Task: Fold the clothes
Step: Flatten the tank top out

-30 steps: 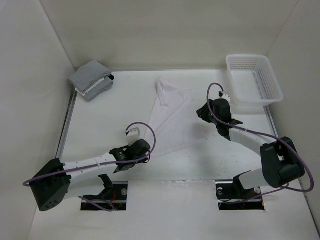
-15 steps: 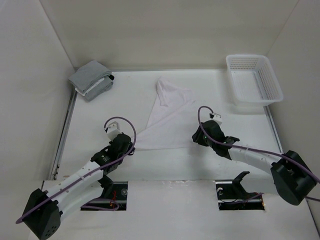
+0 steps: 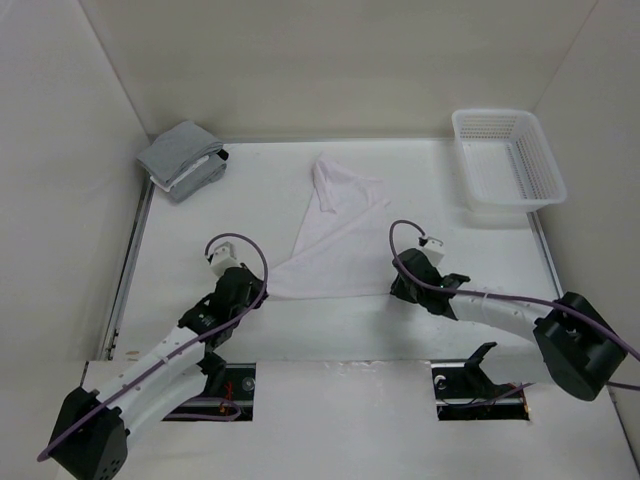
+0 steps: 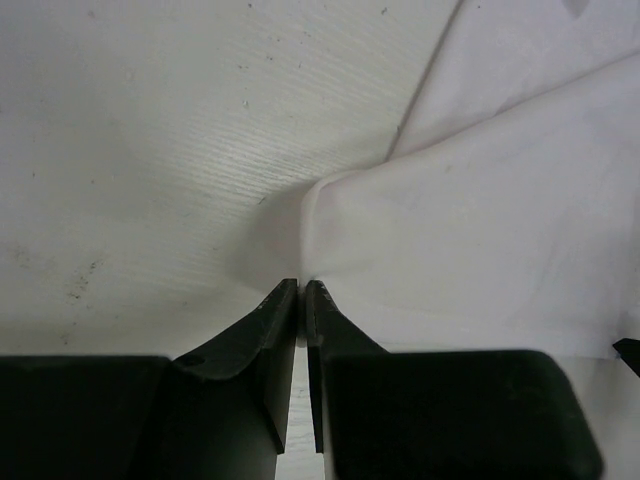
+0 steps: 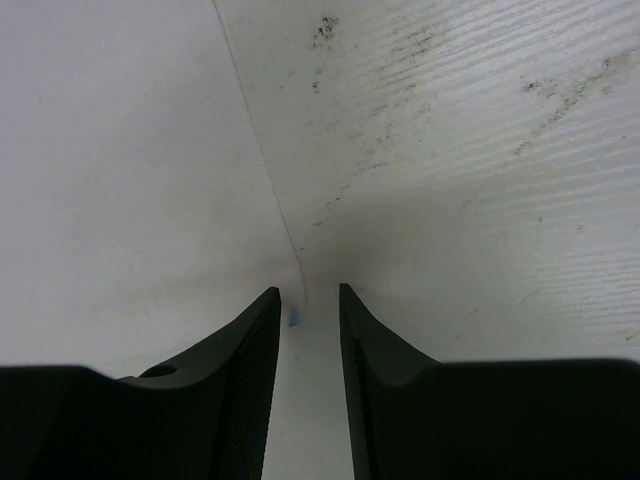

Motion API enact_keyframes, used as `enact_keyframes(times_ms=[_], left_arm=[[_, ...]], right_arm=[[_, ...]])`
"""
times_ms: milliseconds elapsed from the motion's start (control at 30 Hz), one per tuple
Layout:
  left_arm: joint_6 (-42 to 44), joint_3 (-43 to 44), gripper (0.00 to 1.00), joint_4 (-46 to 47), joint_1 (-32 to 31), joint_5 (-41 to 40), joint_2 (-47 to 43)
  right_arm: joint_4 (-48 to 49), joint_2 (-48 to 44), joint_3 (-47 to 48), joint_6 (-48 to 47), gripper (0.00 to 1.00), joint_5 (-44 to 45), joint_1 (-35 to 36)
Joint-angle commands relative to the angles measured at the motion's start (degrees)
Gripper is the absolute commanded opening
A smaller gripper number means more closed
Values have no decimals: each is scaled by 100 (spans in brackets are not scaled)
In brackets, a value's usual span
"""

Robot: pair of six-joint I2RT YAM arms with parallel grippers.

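The clothes, one plain white garment (image 3: 335,245), lie spread in a rough triangle on the table, with a bunched tip at the far end. My left gripper (image 3: 263,288) sits at the garment's near-left corner. In the left wrist view this gripper (image 4: 301,287) is shut on the pinched corner of the white fabric (image 4: 480,200). My right gripper (image 3: 396,290) is at the near-right corner. The right wrist view shows it (image 5: 307,293) open, low over the table, its jaws astride the garment's (image 5: 120,150) edge, with a small blue tag between them.
A white plastic basket (image 3: 498,212) stands at the back right. A folded grey-and-white cloth bundle (image 3: 182,158) lies at the back left. White walls enclose the table (image 3: 200,230) on three sides. The table surface (image 5: 480,150) is scuffed with dark specks.
Only the right gripper has come toward the near edge. The left one dragged its corner leftward, stretching the garment's near edge wider. The right one dropped from mid-garment to the near-right corner.
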Motion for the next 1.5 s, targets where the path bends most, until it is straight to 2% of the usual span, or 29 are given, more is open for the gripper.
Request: enact_keyframes(times_ms=[0,233,433,500,667,767,867,967,1100,1300,1467], left_arm=[[152,-70,8,313,149,98,-200],[188,-114,9,532,237,274,-69],[188,-123,9,550,246,283,-42],[179,-114,9,559,246,283,-42],[179,-53,9,717,246,283,37],[187,105,8,848,263,291,54],[372,657,5,901,281,335,-191],[556,1544,5,875,246,283,-577],[749,2748,5,709,105,64,-921],[1470,4402,5,699,-229,-358,-1000],[1971,5369,5,901,-370,-535,-860]], right_arm=[[-206,184,244,154,33,236,64],[-215,386,341,101,24,26,73],[-215,360,324,101,22,-45,73],[-215,351,315,93,19,-71,73],[-101,378,297,58,4,-273,73],[92,2,253,14,0,-195,73],[-73,-1016,490,-258,0,164,169],[-731,-2159,1305,-670,0,744,371],[-1181,-2900,2562,-1312,0,1395,854],[-1094,-2936,4671,-2901,0,2783,2109],[-130,-2567,6000,-4676,0,3672,3358]])
